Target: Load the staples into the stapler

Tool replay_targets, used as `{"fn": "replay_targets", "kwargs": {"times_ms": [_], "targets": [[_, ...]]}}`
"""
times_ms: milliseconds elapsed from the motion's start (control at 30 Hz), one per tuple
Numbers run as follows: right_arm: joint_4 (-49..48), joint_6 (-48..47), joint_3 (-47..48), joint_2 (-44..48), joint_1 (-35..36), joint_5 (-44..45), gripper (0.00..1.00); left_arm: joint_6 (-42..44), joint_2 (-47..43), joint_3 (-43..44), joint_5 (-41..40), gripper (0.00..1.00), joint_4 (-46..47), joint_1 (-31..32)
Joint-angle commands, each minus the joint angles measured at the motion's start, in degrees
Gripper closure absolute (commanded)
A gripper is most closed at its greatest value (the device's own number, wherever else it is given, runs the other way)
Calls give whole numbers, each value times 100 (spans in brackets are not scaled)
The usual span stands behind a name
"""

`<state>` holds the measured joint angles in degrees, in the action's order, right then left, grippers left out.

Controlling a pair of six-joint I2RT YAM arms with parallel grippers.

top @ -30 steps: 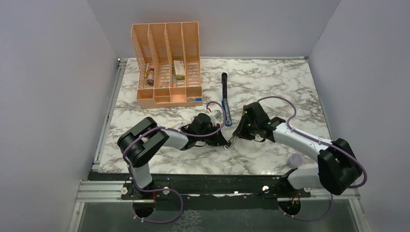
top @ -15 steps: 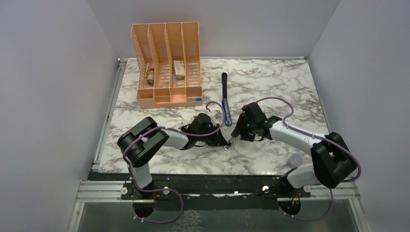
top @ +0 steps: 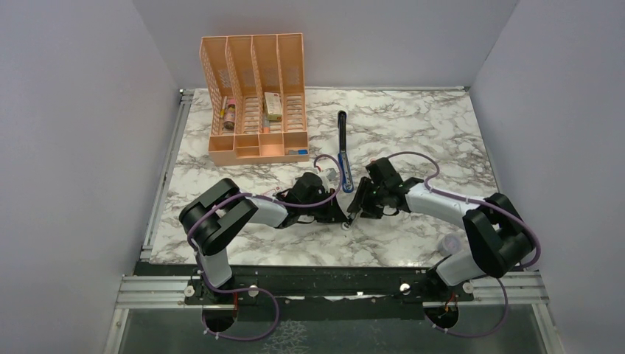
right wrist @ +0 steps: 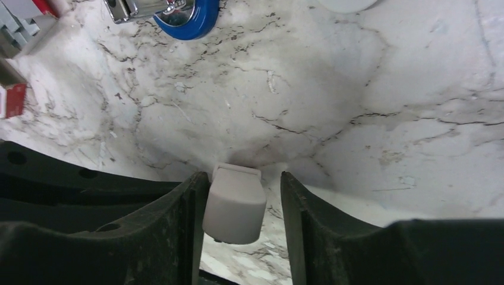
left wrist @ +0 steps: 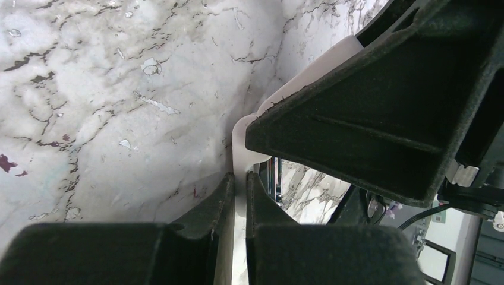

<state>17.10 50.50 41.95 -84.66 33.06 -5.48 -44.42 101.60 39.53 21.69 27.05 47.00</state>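
The stapler lies on the marble, blue with a black top arm; its blue end shows at the top of the right wrist view. Grey staples and a corner of their red box sit at that view's left edge. Just in front of the stapler, my two grippers meet tip to tip. My left gripper is shut on a thin white clip piece. My right gripper is open around that white piece's blunt end, which lies against its left finger.
A pink desk organiser with small items stands at the back left. A small pale round object lies near the right arm's base. The left arm rests low across the table's front middle.
My right gripper opened wide and shifted slightly at the left gripper's tips, its elbow swinging inward. The left gripper kept its place, its jaws easing only slightly.
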Motion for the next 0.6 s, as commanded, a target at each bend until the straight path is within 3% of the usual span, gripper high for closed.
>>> {"fn": "replay_targets", "kwargs": {"times_ms": [0, 200, 367, 567], "targets": [[-156, -54, 32, -134, 42, -169, 53, 98, 151, -33, -97, 88, -472, 54], [110, -146, 164, -114, 43, 182, 70, 64, 24, 23, -132, 73, -543, 33], [582, -403, 327, -78, -44, 935, 72, 180, -256, 278, -321, 53, -1208, 5], [973, -649, 278, 223, -411, 1533, 72, 489, -644, 460, -871, 45, -1910, -75]]}}
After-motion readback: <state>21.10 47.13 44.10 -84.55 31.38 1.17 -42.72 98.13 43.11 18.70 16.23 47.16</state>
